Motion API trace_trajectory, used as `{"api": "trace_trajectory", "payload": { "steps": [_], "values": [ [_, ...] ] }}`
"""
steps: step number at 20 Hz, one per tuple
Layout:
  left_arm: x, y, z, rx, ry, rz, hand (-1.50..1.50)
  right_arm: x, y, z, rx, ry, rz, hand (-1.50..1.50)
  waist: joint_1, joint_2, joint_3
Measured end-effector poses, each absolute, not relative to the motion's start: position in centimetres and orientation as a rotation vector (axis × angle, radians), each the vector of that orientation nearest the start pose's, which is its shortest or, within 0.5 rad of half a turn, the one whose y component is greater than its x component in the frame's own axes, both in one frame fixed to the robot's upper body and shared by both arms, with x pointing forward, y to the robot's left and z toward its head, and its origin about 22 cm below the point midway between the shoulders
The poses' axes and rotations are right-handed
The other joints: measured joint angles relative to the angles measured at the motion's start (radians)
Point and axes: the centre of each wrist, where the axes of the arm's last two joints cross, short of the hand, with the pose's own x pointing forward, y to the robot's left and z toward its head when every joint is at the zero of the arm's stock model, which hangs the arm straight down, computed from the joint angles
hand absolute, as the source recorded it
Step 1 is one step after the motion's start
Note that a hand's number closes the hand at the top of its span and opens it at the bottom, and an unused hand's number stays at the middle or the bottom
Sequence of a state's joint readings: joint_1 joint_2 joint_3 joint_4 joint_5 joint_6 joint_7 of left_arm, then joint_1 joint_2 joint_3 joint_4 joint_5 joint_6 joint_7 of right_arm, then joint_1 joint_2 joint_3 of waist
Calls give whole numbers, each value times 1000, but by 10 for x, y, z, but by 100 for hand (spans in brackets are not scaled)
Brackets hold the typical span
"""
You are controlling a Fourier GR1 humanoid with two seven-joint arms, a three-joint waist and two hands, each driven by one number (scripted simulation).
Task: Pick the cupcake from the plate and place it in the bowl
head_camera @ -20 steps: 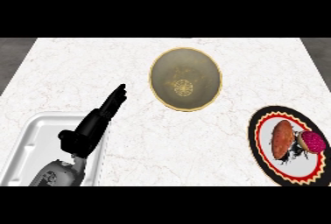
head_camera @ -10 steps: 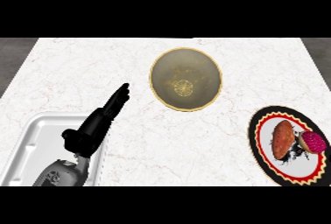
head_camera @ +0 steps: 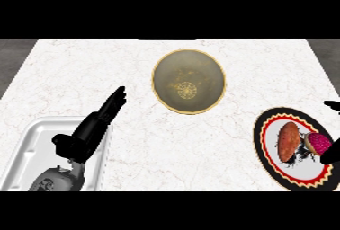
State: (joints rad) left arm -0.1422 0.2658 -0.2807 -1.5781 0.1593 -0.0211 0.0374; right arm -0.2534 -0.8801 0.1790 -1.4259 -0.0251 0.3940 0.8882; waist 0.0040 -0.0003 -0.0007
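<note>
At the right edge, right hand (head_camera: 330,155) beside cupcake (head_camera: 317,143), grip unclear, left hand (head_camera: 93,128) fingers straight.

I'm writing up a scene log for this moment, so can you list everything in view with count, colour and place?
counter: one, white marble with faint veins, fills most of the view.
bowl: one, olive-grey with a gold rim and gold centre motif, upper middle of the counter, nothing in it.
plate: one, black rim with red and cream bands and a white centre, right edge.
cupcake: one, magenta top, on the plate's right part.
brown oval item: one, reddish brown, on the plate beside the cupcake.
tray: one, white, lower left corner.
left hand: one, black, fingers straight, over the tray's right edge, pointing towards the bowl.
right hand: one, black, only partly visible at the right edge by the cupcake.
</note>
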Motion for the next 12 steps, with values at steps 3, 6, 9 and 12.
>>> {"api": "trace_trajectory", "payload": {
  "steps": [3, 6, 9, 12],
  "values": [
    [269, 209, 31, -168, -1587, -377, 0, 294, -369, 115, -710, -498, 757, -150, -2, 1, 1],
    [264, 214, 31, -167, -1586, -377, 0, 288, -363, 111, -750, -513, 753, -150, -4, 0, 1],
    [262, 209, 33, -165, -1588, -376, 0, 285, -354, 103, -793, -532, 756, -150, -4, 0, 1],
    [262, 211, 35, -167, -1588, -378, 0, 278, -356, 99, -834, -537, 761, -150, -5, 0, 1]
  ]
}}
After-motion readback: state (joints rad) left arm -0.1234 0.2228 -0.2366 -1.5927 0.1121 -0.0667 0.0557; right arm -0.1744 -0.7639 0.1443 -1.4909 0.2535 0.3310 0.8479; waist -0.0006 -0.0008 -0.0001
